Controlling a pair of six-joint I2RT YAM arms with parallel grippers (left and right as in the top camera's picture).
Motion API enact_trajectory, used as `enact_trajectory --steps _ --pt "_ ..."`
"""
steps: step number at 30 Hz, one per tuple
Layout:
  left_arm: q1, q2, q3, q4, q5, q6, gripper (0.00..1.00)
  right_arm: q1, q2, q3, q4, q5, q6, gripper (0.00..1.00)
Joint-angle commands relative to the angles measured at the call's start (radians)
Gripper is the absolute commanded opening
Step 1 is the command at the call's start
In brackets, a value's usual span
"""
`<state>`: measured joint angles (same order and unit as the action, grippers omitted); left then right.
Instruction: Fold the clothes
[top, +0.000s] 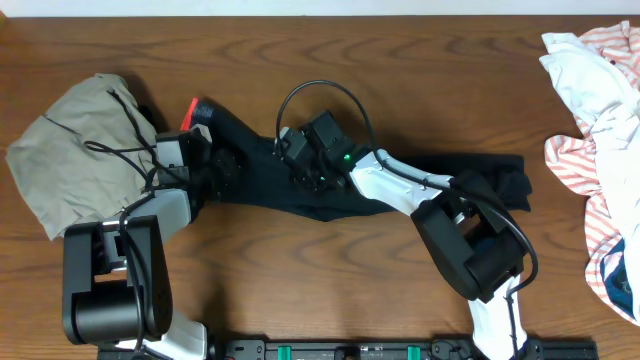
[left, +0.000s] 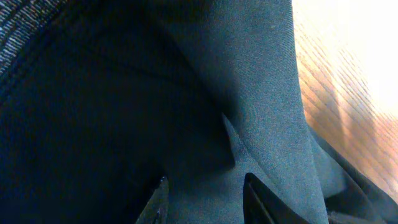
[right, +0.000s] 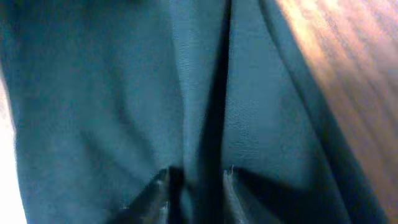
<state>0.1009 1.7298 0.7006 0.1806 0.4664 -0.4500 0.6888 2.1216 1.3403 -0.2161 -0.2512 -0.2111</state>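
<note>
a raised fold of the leggings (left: 261, 93) is pinched by the left gripper (left: 205, 199), seemingly as an anchor. the right gripper (right: 196, 183) is narrowed about a crease; whether it is gripped cannot be told. the leggings are laid lengthwise across the table (top: 330, 50).

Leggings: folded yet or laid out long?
Laid out: the leggings run lengthwise left to right in the overhead view, legs not doubled back.

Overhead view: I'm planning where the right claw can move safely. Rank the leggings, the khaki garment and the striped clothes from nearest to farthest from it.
1. Leggings: mid-table, directly under the right claw.
2. Khaki garment: at the far left.
3. Striped clothes: at the right edge, farthest.
</note>
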Motion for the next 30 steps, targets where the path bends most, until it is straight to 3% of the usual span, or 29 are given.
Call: enact_trajectory --steps 1,5,19,22,23,24,25,26,27,30 --pt "0.003 0.0 -0.005 -0.019 -0.058 0.013 0.4 0.004 0.011 0.007 0.005 0.046 0.043 0.13" --pt "0.003 0.0 -0.007 -0.019 -0.06 0.013 0.4 0.004 0.01 0.007 0.004 0.073 0.059 0.01" --pt "0.003 0.0 -0.009 -0.023 -0.06 0.013 0.4 -0.071 -0.005 0.143 0.025 0.333 0.077 0.03" --pt "0.003 0.0 -0.009 -0.023 -0.06 0.013 0.4 -0.1 -0.005 0.15 0.023 0.354 0.084 0.17" --pt "0.003 0.0 -0.009 -0.023 -0.061 0.013 0.4 -0.112 -0.005 0.15 0.013 0.351 0.085 0.28" --pt "0.003 0.0 -0.009 -0.023 -0.06 0.013 0.4 -0.122 -0.005 0.15 -0.006 0.352 0.09 0.51" --pt "0.003 0.0 -0.009 -0.023 -0.06 0.013 0.4 -0.125 -0.005 0.15 -0.015 0.352 0.092 0.61" --pt "0.003 0.0 -0.009 -0.023 -0.06 0.013 0.4 -0.13 -0.006 0.15 -0.038 0.352 0.092 0.84" --pt "0.003 0.0 -0.009 -0.023 -0.061 0.013 0.4 -0.133 -0.007 0.15 -0.054 0.352 0.091 0.89" --pt "0.003 0.0 -0.009 -0.023 -0.061 0.013 0.4 -0.136 -0.017 0.15 -0.111 0.352 0.091 0.91"
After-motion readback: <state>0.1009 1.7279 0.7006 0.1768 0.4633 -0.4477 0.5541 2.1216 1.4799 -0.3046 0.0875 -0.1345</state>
